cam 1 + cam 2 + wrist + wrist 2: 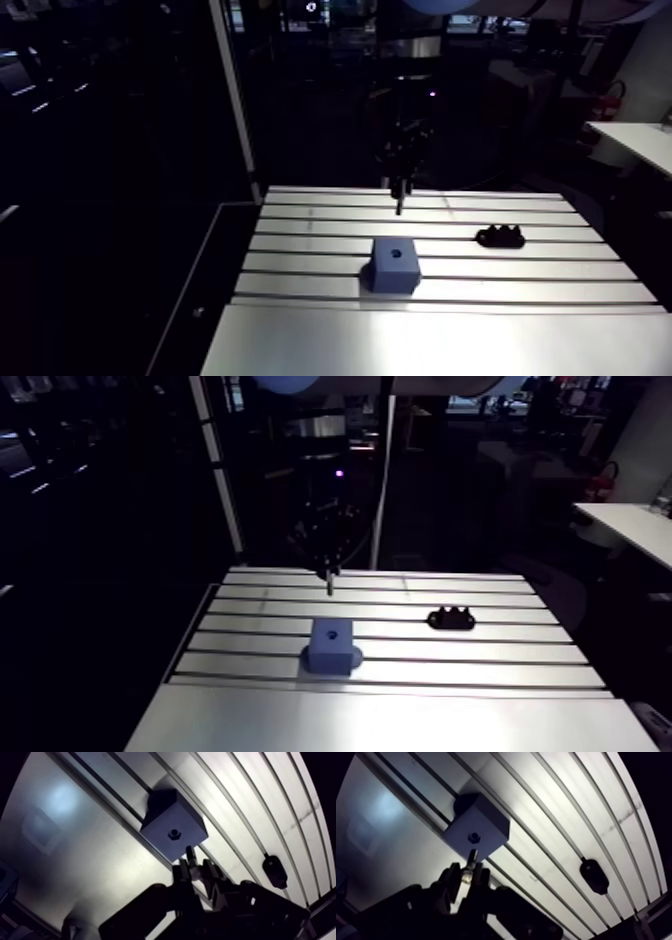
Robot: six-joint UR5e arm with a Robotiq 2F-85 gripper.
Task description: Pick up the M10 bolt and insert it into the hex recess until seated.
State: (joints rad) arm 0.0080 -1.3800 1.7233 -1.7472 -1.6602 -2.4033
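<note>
- Our gripper (467,871) has its two fingers squeezed tight on the M10 bolt (472,858). The bolt's tip sticks out past them.
- The blue block (394,264) sits on the slotted table (540,270), with the hex recess (474,838) in its top.
- In the arm view, we see the bolt at 12 o'clock from the block, not touching it.
- A small black holder (501,237) lies at 2 o'clock from the block, well apart.

Arm view first: it's perched high and well back, looking down and across the bench (430,340), blue block (394,264) centre-frame, black fixture (500,237) at two o'clock of it. Wrist view now, right in close, peering down past the jaws pinching the M10 bolt (472,858), block just ahead at twelve o'clock. Both views share block, fixture and the slotted bench top.
</note>
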